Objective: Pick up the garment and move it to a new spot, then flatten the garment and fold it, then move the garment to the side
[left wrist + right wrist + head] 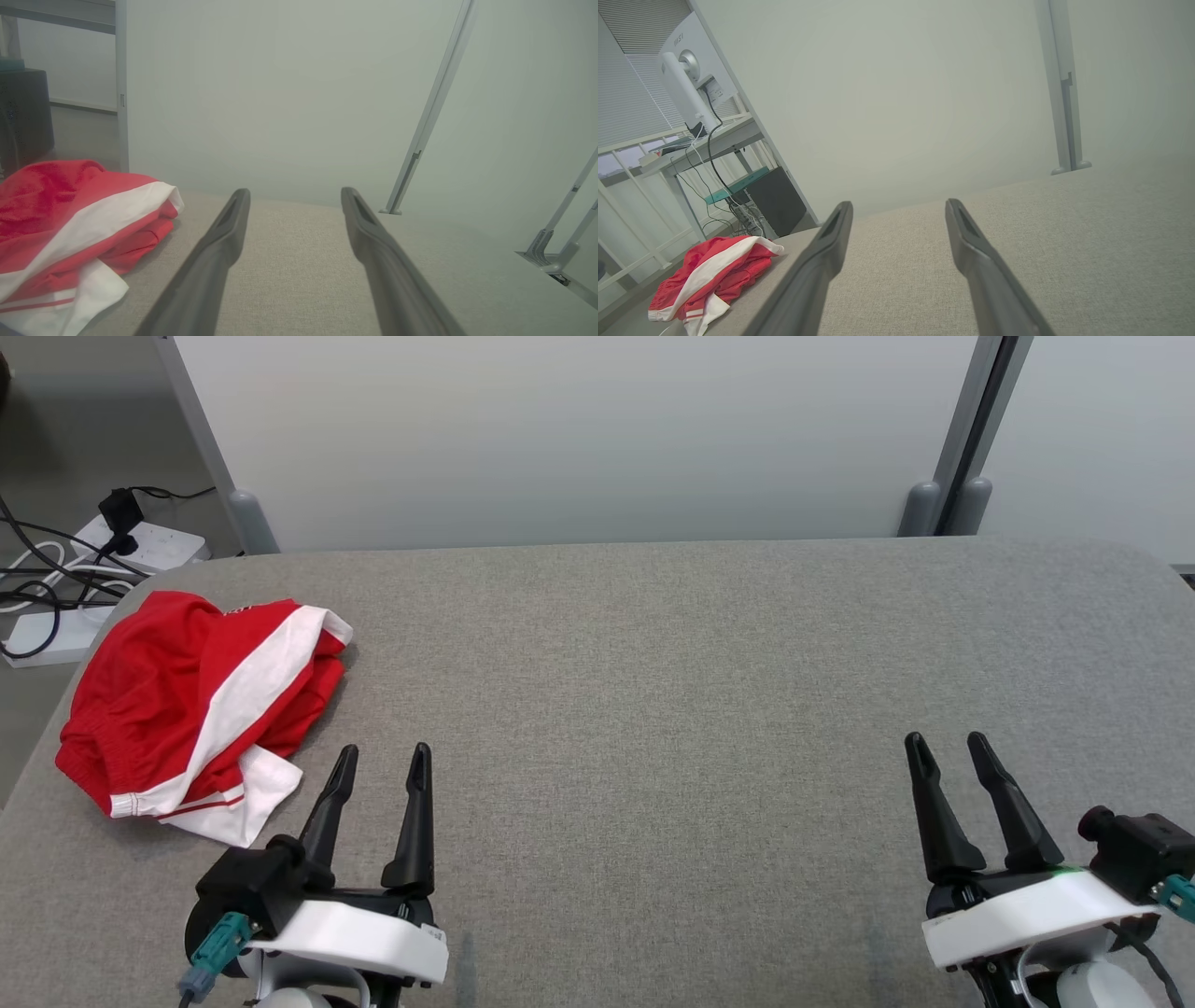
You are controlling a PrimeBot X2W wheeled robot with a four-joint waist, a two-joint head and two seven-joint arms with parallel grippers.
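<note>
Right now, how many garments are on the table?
1. A crumpled red and white garment lies near the table's left edge, just left of and ahead of the open left gripper. A second piece bundled inside its folds would be hidden.

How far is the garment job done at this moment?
Nothing looks done: the red and white garment lies crumpled near the left edge of the table. Nothing is in hand: the left end effector beside it, not touching, and the right end effector are open and empty. Left: pick up, move, flatten, fold, set aside.
</note>
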